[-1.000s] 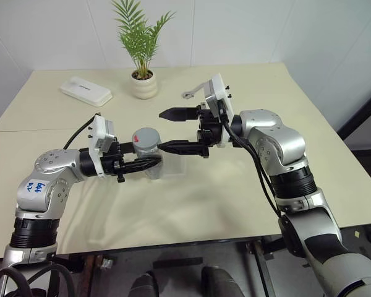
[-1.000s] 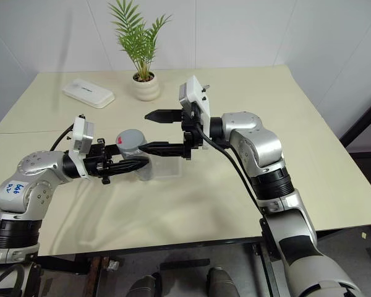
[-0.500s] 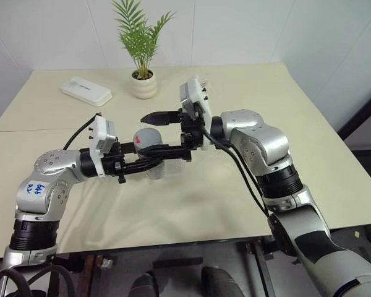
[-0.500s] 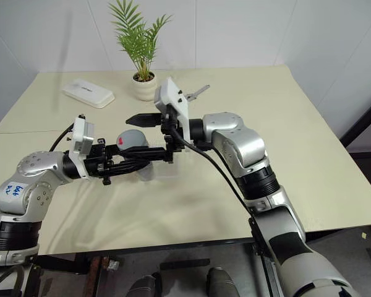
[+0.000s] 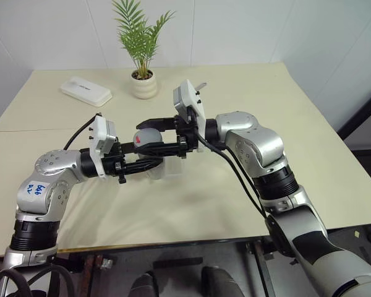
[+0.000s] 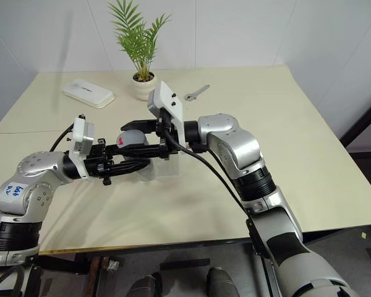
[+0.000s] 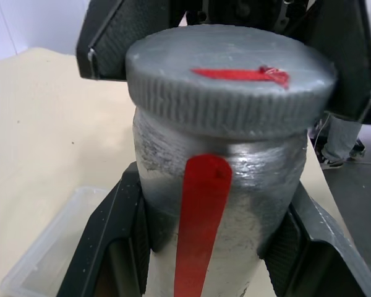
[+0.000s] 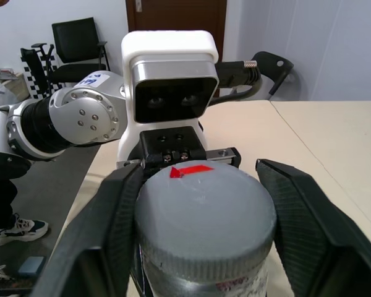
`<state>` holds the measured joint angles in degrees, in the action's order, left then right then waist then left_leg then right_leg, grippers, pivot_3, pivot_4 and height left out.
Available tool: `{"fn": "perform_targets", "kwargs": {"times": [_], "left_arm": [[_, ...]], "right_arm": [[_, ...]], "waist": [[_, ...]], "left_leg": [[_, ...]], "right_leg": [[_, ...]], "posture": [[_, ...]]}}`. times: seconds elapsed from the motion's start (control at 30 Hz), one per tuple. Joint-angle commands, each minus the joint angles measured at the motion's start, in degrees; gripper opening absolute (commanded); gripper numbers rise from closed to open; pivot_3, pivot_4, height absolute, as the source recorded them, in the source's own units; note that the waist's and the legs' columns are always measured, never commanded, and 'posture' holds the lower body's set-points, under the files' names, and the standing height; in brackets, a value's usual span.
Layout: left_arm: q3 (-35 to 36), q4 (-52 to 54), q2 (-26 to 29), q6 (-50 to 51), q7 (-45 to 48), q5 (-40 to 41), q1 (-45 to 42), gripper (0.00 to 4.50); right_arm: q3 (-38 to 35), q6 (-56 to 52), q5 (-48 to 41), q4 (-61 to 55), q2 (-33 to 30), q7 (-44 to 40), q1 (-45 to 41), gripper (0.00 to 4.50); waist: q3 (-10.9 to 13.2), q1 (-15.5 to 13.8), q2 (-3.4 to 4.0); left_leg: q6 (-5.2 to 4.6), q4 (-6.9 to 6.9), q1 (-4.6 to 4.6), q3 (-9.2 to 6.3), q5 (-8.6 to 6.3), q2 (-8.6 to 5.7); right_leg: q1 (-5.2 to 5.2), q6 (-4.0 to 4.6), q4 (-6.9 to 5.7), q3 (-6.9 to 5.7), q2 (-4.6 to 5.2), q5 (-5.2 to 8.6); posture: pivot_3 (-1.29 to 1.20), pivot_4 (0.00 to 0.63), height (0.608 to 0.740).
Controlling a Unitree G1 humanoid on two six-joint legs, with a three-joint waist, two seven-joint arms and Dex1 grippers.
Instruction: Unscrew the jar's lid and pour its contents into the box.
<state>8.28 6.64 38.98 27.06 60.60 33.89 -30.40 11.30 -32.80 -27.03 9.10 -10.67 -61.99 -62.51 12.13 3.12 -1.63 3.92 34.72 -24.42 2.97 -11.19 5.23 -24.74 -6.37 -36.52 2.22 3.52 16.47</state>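
Leftward the right gripper (image 5: 149,133) has been brought, fingers now closing around the lid (image 7: 232,83); contact cannot be told. Left of the box (image 7: 46,247), the jar (image 7: 213,204) is clamped by the left gripper (image 5: 149,163); an off-centre pinch on the lid would risk slipping

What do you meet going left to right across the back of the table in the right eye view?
White oblong case → potted plant → wrench.
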Motion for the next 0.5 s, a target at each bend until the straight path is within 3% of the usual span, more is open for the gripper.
{"fn": "perform_targets", "kwargs": {"times": [0.03,0.13,0.23,0.37,0.5], "left_arm": [[0.31,1.70,0.00,-0.49,-0.15,0.47,0.81,1.92],[0.50,1.99,0.13,-0.49,-0.31,0.60,1.22,1.92],[1.00,2.70,0.39,-0.27,-0.72,0.87,2.03,1.92],[2.46,3.75,0.56,0.23,-1.86,1.60,3.31,1.92],[4.27,3.80,0.46,0.54,-3.38,2.39,3.85,1.92]], "right_arm": [[-8.42,-4.81,-10.67,-5.53,2.15,1.76,-2.13,2.84],[-14.23,-10.16,-18.40,-7.19,2.27,4.24,-2.09,2.84],[-16.30,-10.67,-18.03,-8.67,-0.99,6.76,0.62,2.84],[-16.05,0.28,-6.06,-5.01,-8.65,11.08,8.28,2.84],[-14.95,18.66,6.07,5.76,-15.47,11.63,17.66,2.84]], "waist": [[0.00,-0.02,0.00],[0.00,-0.14,0.00],[0.00,-0.16,0.00],[-0.03,-0.41,-0.05],[-0.03,-0.81,-0.05]], "left_leg": [[0.00,-0.02,0.00,0.00,0.00,0.00],[0.00,-0.02,0.00,0.00,-0.01,0.02],[0.00,-0.01,0.00,0.00,-0.02,0.02],[-0.02,0.03,0.01,0.01,-0.04,0.01],[-0.09,0.04,0.00,0.05,-0.10,0.00]], "right_leg": [[0.00,0.00,0.00,0.00,0.00,0.00],[0.01,0.00,0.01,0.00,0.00,0.00],[0.03,0.00,0.03,-0.01,0.01,0.00],[0.07,0.00,0.09,0.00,0.02,0.00],[0.11,-0.02,0.30,0.04,0.02,-0.02]], "posture": [[0.00,0.150,0.740],[0.00,0.150,0.740],[0.00,0.150,0.740],[0.00,0.150,0.740],[0.00,0.150,0.740]]}}
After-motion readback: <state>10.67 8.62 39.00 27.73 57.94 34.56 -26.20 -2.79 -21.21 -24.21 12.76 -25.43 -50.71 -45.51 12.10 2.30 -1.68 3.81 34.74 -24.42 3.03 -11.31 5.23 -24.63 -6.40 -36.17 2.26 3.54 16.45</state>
